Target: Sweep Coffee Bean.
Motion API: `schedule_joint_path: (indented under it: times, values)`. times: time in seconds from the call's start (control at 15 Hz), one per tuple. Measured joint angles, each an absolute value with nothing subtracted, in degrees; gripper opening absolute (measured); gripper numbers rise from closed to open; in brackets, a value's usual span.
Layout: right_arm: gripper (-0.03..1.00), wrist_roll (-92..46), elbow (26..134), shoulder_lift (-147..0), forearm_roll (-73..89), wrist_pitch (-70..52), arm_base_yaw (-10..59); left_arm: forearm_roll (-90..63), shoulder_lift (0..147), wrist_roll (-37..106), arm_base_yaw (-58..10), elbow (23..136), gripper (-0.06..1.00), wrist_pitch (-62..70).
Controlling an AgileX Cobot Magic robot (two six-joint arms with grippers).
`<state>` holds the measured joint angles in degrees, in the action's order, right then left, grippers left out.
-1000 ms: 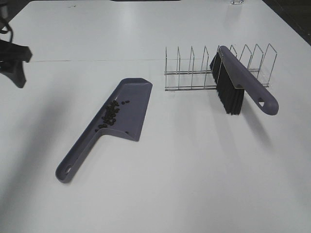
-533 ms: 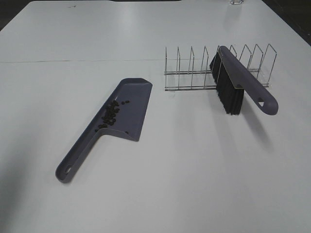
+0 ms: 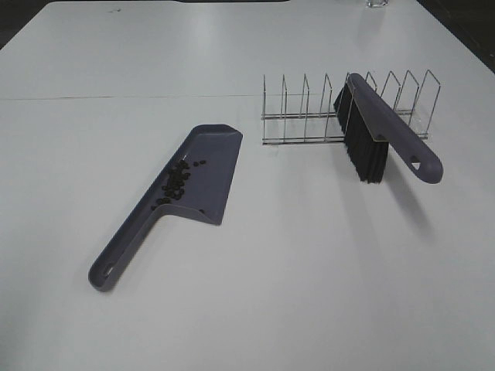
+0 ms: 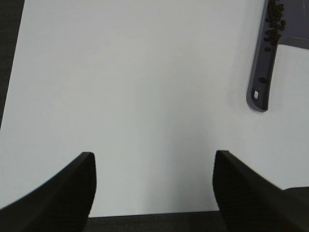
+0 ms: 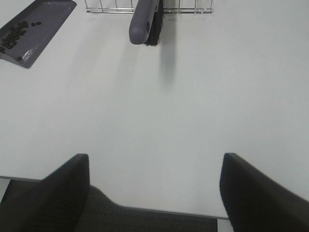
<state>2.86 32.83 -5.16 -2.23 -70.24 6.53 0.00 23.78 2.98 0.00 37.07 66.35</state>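
Note:
The purple-grey dustpan (image 3: pixel 218 158) lies flat on the white table (image 3: pixel 294 263), left of centre, its handle towards the front left. The coffee bean (image 3: pixel 176 182) heap sits in the scoop along its left wall, near the handle. A purple brush (image 3: pixel 387 127) with black bristles leans in a wire rack (image 3: pixel 305 116) at the back right. Neither gripper appears in the high view. My left gripper (image 4: pixel 154 159) is open over bare table near its edge, the dustpan (image 4: pixel 263 82) and beans (image 4: pixel 274 21) far ahead. Nothing sits in my right gripper (image 5: pixel 155 162) either; it is open, well short of the brush (image 5: pixel 145 19).
The table's near edge shows just under both grippers in the wrist views. A seam line (image 3: pixel 116 97) crosses the table behind the dustpan. A glass-like object (image 3: pixel 377 3) is at the far edge.
The left arm, seen at the left edge of the high view a second ago, has drawn back out of that view. Dustpan, beans and brush have not moved.

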Motion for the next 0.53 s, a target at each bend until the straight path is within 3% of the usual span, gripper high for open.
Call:
schedule_joint_path:
  times: [0.33,0.53]
  values:
    - [0.67,-0.7,29.0,0.3,-2.3,-69.1,6.5,0.0,3.2,3.7,0.0,31.6,0.63,65.6]
    - [0.67,-0.9,26.8,0.3,-2.3,-64.9,6.5,0.0,-0.1,3.7,0.0,31.3,0.63,64.5]
